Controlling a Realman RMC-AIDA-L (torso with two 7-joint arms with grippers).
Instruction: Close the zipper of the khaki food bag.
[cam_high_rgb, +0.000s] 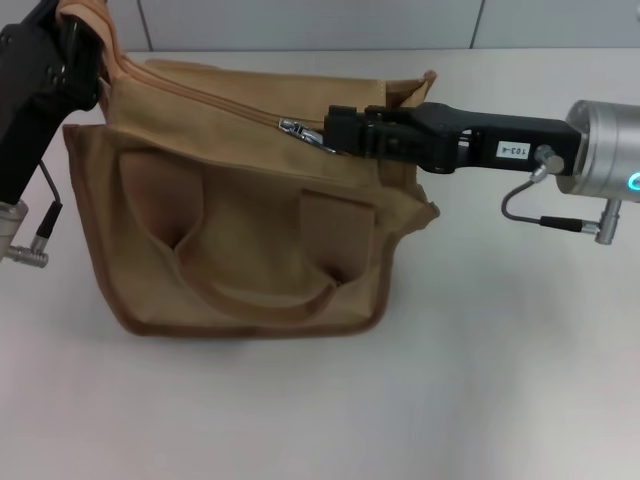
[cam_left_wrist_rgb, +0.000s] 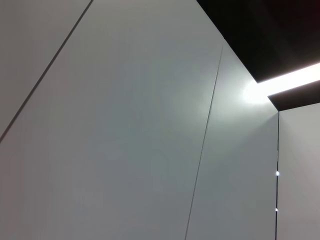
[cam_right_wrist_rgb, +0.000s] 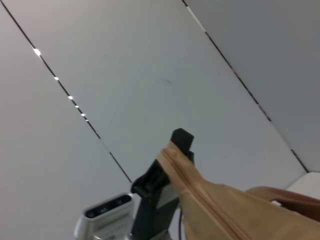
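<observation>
Head view: the khaki food bag (cam_high_rgb: 240, 230) stood on the white table (cam_high_rgb: 500, 380), and the right gripper (cam_high_rgb: 335, 133) reached in from the right, its fingers opening at the silver pull tab of the zipper (cam_high_rgb: 200, 98) (the tab lay at their tips, about midway along the top panel). The left gripper (cam_high_rgb: 72, 40) held the bag's far-left top corner, its fingers grasping the fabric there.
</observation>
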